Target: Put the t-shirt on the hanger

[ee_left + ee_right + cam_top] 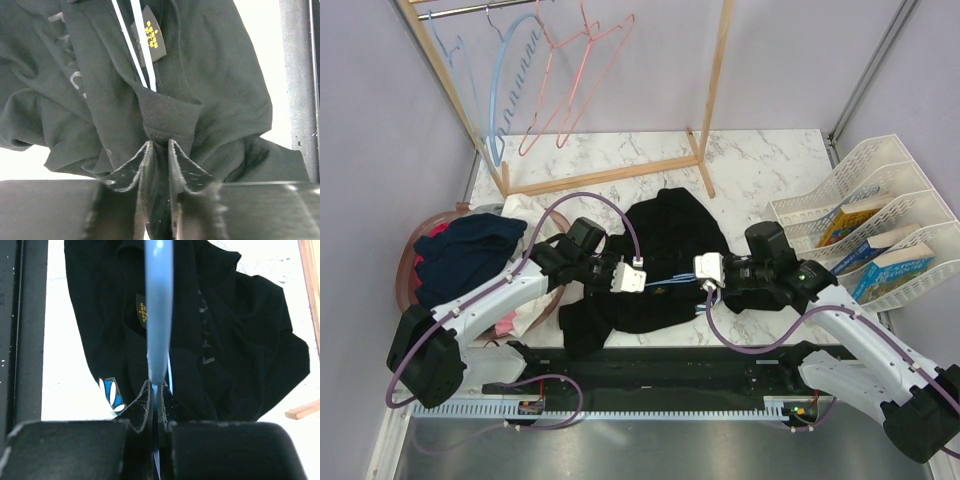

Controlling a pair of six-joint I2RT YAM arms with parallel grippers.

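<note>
**two robot arms at a black t-shirt (670, 235) and a thin light-blue hanger (159, 315) on a marble desk (760, 160)**

the two arm bases stand side by side at the near edge of the desk. both arms bend inward, so their heads face each other over the middle.

the left gripper (160, 142) has its fingers close together. the ribbed collar of the t-shirt is bunched and pinched at their tips. the right gripper (156, 384) is pressed tight on the hanger's wire, which runs out from between its fingers across the dark cloth. seen from above, the thin blue wire spans the short gap between the two grippers, over the near part of the t-shirt.

the t-shirt lies crumpled on the middle of the desk, closer to the near edge than to the far one. a small black label with yellow marks (150, 37) sits inside the collar. a white-and-blue print (112, 392) shows at the cloth's edge beside the right gripper.

at the left edge, a navy-blue garment (470, 245) is heaped on a round pinkish basket (408, 250), with pale clothes under it. at the right edge, a white file rack (860, 170) holds books (895, 270). along the far edge stands a wooden clothes rail (610, 173). a blue hanger with wavy arms (497, 100) and pink wire hangers (590, 38) hang from it.
</note>
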